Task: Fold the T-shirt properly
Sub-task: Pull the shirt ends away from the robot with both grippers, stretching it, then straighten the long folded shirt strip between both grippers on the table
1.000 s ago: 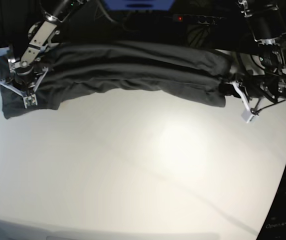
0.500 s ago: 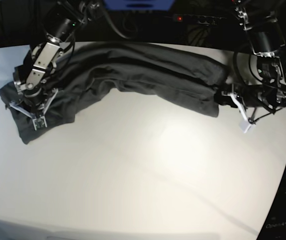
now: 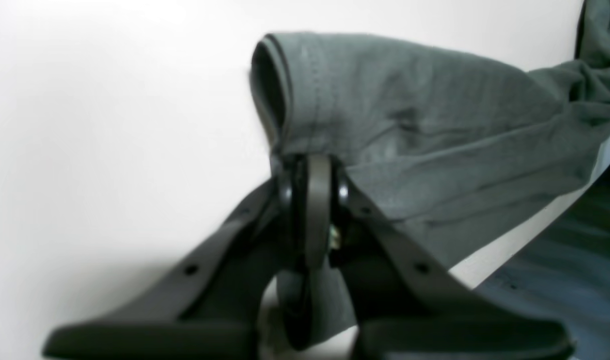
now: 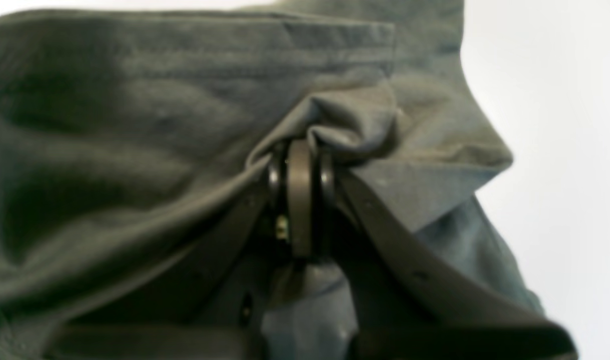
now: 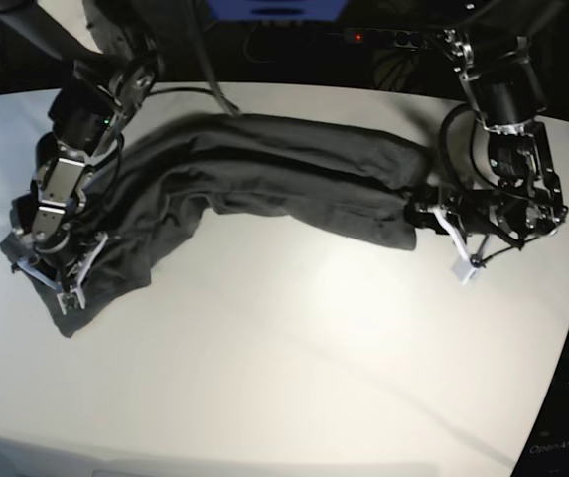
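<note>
Both tools are clamping the plain charcoal-grey cotton T-shirt point(image 5: 264, 169): right tool point(image 5: 51, 278) is swinging its end forward across the white tabletop point(image 5: 314, 348), left tool point(image 5: 441, 224) creeping inward, starting a fold.

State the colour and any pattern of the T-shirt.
The T-shirt is plain dark charcoal grey, no print; it shows best in the left wrist view.

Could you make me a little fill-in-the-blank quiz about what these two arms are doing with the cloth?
1. Both claws are clamped on a dark grey ____.
2. The T-shirt lies on a ____ table.
3. The left claw is ____ on the fabric.
4. The right claw grips a ____ fold.

Missing words: T-shirt; white; shut; bunched
</note>
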`<action>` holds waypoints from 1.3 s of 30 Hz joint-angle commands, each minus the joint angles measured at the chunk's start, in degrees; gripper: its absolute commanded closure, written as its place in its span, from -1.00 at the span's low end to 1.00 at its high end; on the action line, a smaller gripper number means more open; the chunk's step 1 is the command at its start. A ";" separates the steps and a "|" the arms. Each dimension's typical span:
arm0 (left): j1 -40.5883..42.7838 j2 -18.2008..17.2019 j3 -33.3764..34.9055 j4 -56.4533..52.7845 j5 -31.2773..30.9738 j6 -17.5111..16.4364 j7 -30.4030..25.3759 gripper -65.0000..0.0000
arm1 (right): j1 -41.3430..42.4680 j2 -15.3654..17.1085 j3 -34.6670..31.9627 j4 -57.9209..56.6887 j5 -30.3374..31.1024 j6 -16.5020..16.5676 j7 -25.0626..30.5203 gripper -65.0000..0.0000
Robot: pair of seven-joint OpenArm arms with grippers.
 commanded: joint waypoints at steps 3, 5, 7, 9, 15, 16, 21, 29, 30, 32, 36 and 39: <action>-2.49 -0.42 0.12 -4.46 1.82 0.25 -0.78 0.89 | 2.66 1.47 -0.02 -4.00 -1.78 1.48 -3.34 0.98; -4.16 -0.69 0.21 -8.06 2.00 0.25 -3.25 0.89 | 5.21 2.44 -0.02 -6.47 -1.78 1.48 -3.52 0.98; -6.01 -1.83 0.30 -12.11 2.08 0.25 -5.36 0.89 | 7.41 3.49 -0.02 -8.93 -1.78 1.48 -3.69 0.98; -7.76 -2.71 0.38 -16.06 2.08 0.25 -7.20 0.89 | 8.99 4.37 -0.11 -10.86 -1.78 1.48 -3.52 0.98; -9.26 -5.61 0.30 -21.16 1.73 0.25 -9.22 0.89 | 10.31 7.01 0.16 -14.11 -1.69 1.48 -3.25 0.98; -9.17 -5.87 0.21 -21.16 1.73 0.25 -9.22 0.89 | 10.22 7.27 0.25 -14.20 -1.69 1.48 -3.17 0.98; -6.89 -8.16 0.12 -20.63 0.94 0.25 -9.05 0.89 | 7.76 10.26 0.51 -12.97 -1.69 1.48 -3.25 0.98; -4.95 -10.62 0.21 -20.63 -3.54 0.25 -8.61 0.89 | 2.14 10.70 0.51 -4.36 -1.52 1.48 -3.43 0.98; -4.95 -10.71 0.21 -20.63 -3.54 0.25 -8.61 0.89 | 1.52 10.70 0.51 -3.04 -1.52 1.48 -3.52 0.98; -4.78 -10.71 0.21 -20.63 -3.54 0.25 -8.52 0.89 | 0.38 9.82 0.51 -0.66 -1.52 1.48 -3.43 0.98; -4.34 -10.36 0.21 -20.63 -3.63 0.25 -8.52 0.89 | -0.85 8.85 0.25 2.76 -1.52 1.48 -3.17 0.98; -4.42 -9.39 0.30 -20.63 -4.33 0.25 -8.52 0.89 | -2.00 7.89 -0.02 6.28 -1.34 1.48 -2.90 0.98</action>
